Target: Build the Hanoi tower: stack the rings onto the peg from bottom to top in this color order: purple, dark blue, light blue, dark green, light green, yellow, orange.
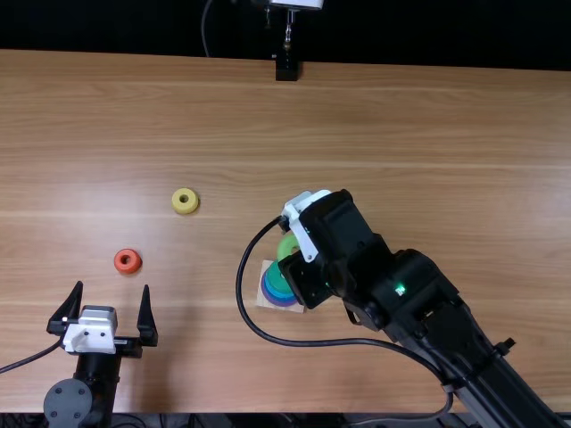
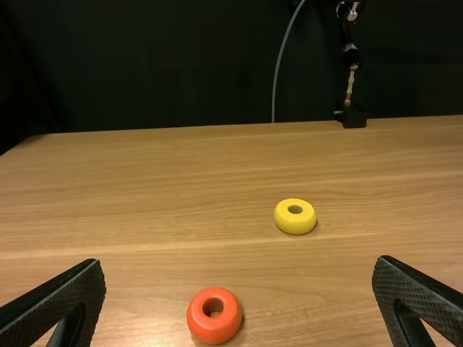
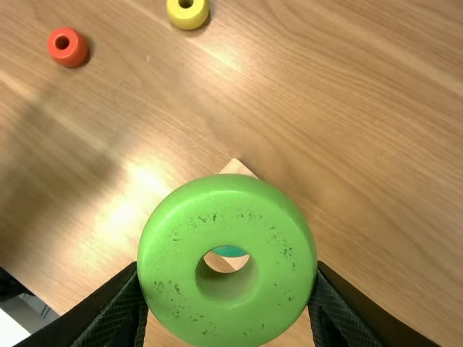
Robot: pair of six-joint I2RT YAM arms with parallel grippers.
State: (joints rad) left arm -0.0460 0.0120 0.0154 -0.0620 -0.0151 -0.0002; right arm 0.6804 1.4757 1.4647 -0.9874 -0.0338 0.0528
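My right gripper (image 1: 306,223) hangs above the stack, shut on the light green ring (image 1: 288,246). In the right wrist view, the gripper (image 3: 227,278) grips that ring (image 3: 226,202) by its sides; through its hole show a bit of the dark green ring (image 3: 230,251) and wood. Below it, on the square wooden base (image 1: 267,301), lie the dark green ring (image 1: 276,281) and blue and purple edges; the peg is hidden. My left gripper (image 1: 112,291) stands open and holds nothing. In its wrist view the gripper (image 2: 240,289) has the orange ring (image 2: 214,316) and yellow ring (image 2: 294,216) beyond.
On the table (image 1: 428,143), the yellow ring (image 1: 185,201) lies left of the stack, farther back, and the orange ring (image 1: 128,261) lies just beyond the left gripper. A black stand (image 1: 286,69) is at the far edge. The right arm's cable loops beside the stack.
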